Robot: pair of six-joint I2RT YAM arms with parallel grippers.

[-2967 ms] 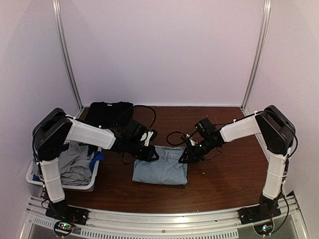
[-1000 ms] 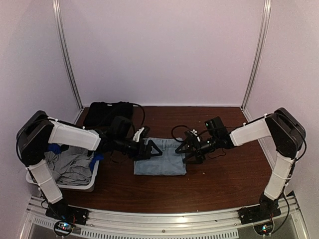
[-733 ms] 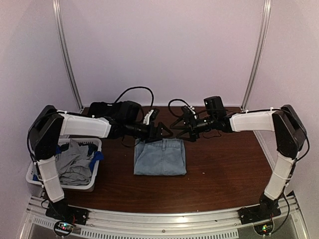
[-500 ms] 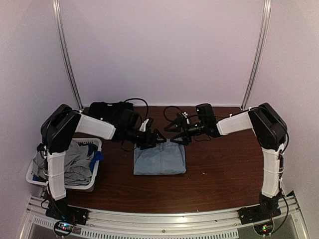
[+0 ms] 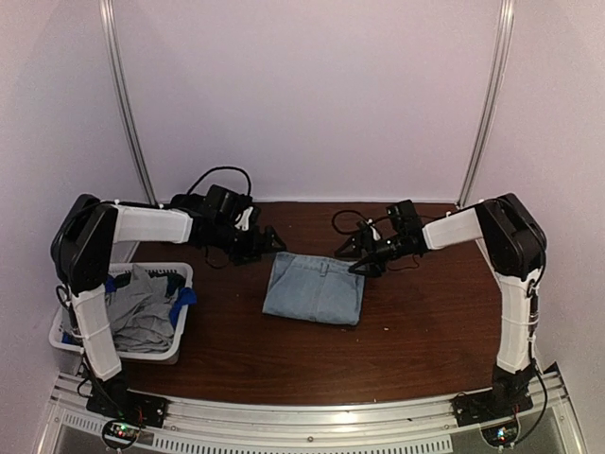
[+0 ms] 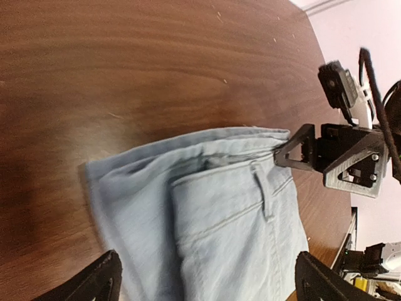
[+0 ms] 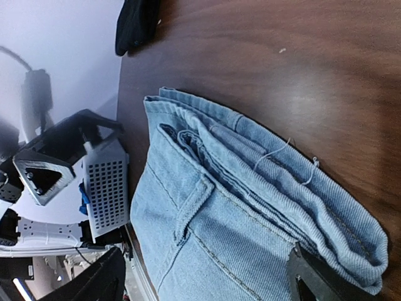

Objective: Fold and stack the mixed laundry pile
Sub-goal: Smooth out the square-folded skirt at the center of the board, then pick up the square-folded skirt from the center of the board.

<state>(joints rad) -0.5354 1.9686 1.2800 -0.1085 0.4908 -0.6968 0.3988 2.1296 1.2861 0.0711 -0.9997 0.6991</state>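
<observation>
the table point(image 5: 425, 322) is showing a dark reddish-brown wood grain, bare and glossy around the cloth. pale lilac walls point(image 5: 312, 95) are closing it in on three sides, with two metal poles point(image 5: 128, 104) running up the back corners.

the denim piece point(image 5: 315, 291) is lying folded flat, just on the near side of both pincers and between them. its waistband is facing the back wall, toward the pincers, with a belt loop showing on top. the band is running from one pincer across to the other, and the folded body is stretching away from them toward the near edge, turned slightly askew.

the left pincer point(image 5: 269, 242) is hovering by the band's left corner with its fingers spread wide, gripping nothing. the right pincer point(image 5: 352, 257) is sitting at the band's right corner, fingers also standing far apart with nothing clamped. one tip is right at the denim's edge, though i cannot tell whether it is touching.

a black shirt point(image 7: 135, 22) is lying beyond the left pincer, toward the back. well off to that pincer's outer side, a white slatted basket point(image 5: 118, 355) is holding a grey garment point(image 5: 142, 307) and a blue item point(image 5: 184, 296).
</observation>
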